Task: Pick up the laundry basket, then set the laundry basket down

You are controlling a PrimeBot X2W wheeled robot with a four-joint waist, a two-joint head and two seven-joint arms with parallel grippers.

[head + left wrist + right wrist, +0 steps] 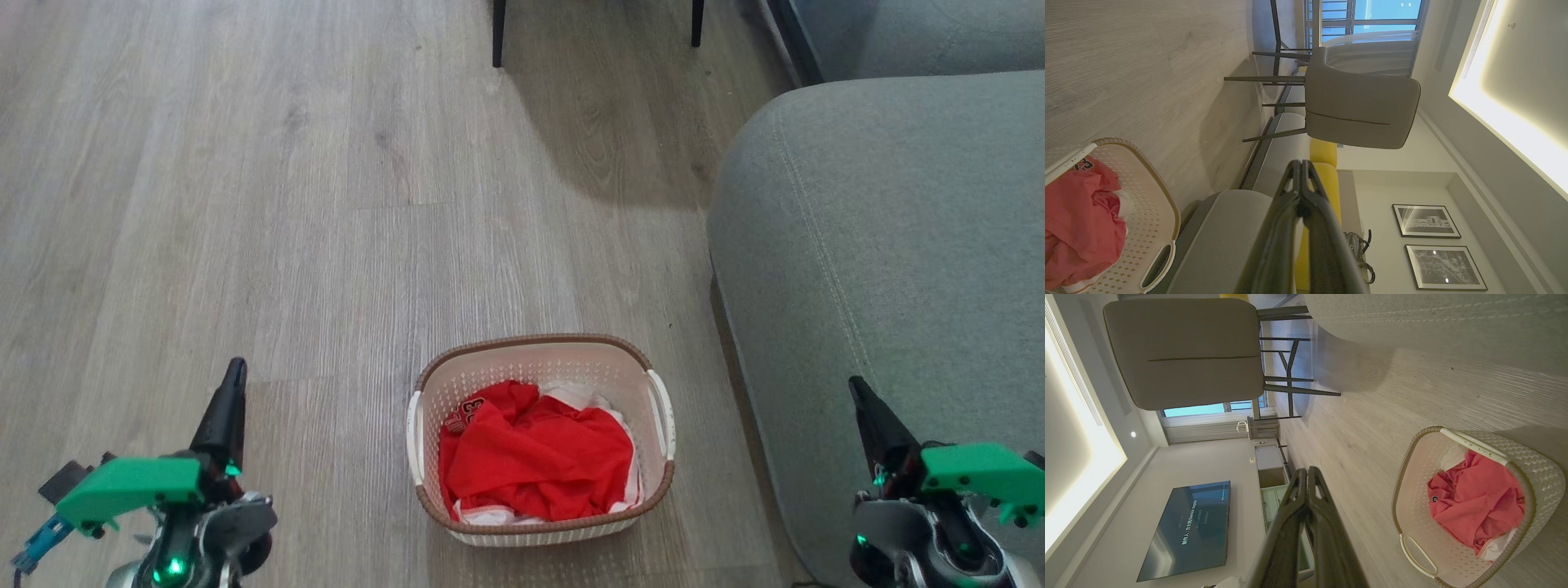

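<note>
Fingers [227, 416] were clenched, empty, on left gripper [235, 374] at 8 o'clock and right gripper [857, 392] at 4 | laundry basket [539, 339] sat on floor [245, 204] at 6, between them, untouched | judged: open both, take handles [663, 412] at its 9 and 3 together, lift level.

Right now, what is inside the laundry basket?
Inside the laundry basket lies a crumpled red garment over white cloth. They cover the bottom; anything beneath is hidden.
</note>
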